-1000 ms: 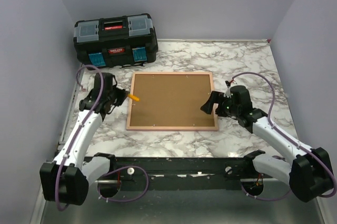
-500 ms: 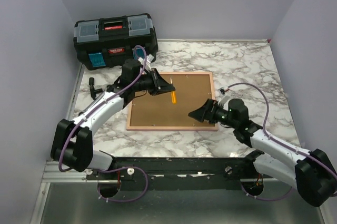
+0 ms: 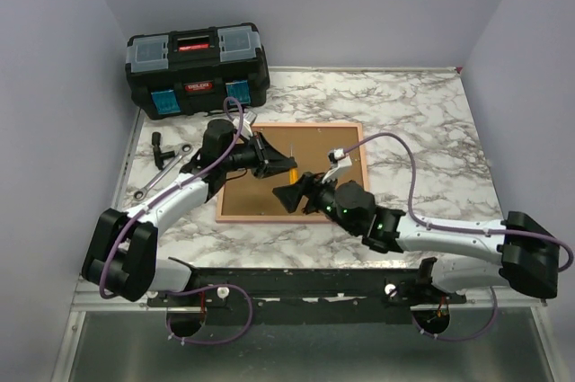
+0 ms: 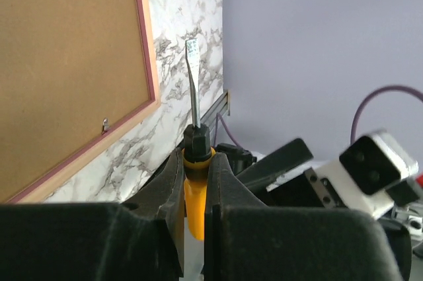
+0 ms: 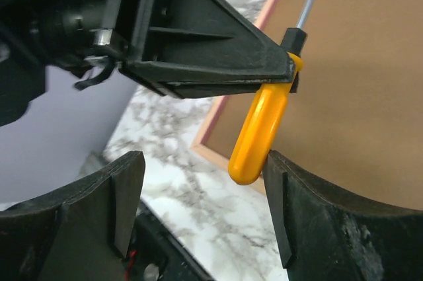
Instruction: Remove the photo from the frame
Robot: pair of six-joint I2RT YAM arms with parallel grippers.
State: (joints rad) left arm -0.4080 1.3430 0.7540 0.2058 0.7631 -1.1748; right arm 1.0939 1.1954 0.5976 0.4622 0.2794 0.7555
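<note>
**A:** Where is the frame, and which way does it run?

**B:** The frame (image 3: 314, 125) lies flat on the table (image 3: 422, 112), back up, near the middle. It sits nearer the arms than the toolbox (image 3: 198, 63) and a little to its right. Its long sides run left to right, square with the table's edges.

**A:** And the photo?

**B:** The photo is hidden. Only the board (image 3: 305, 144) faces up, filling the frame edge to edge.

**A:** What are they made of?

**B:** The frame is a thin, narrow pink strip with sharp corners. The board is matte brown fibreboard with a fine grain. A small metal tab (image 4: 104, 124) sits at its edge against the pink strip. The table is glossy white marble pattern with grey veins.

**A:** What about the left claw?

**B:** The left claw (image 4: 195, 162) is over the frame's left part, pinched nearly closed on a screwdriver (image 5: 261, 129). It grips just below the black collar. The grey flat blade sticks out past the fingertips, and the smooth rounded yellow handle hangs out the other side.

**A:** And the right claw?

**B:** The right claw (image 5: 205, 215) is over the frame's near edge, spread wide and holding nothing. The butt of the handle hangs between its two black fingers, just beside one. I cannot tell whether they touch.
</note>
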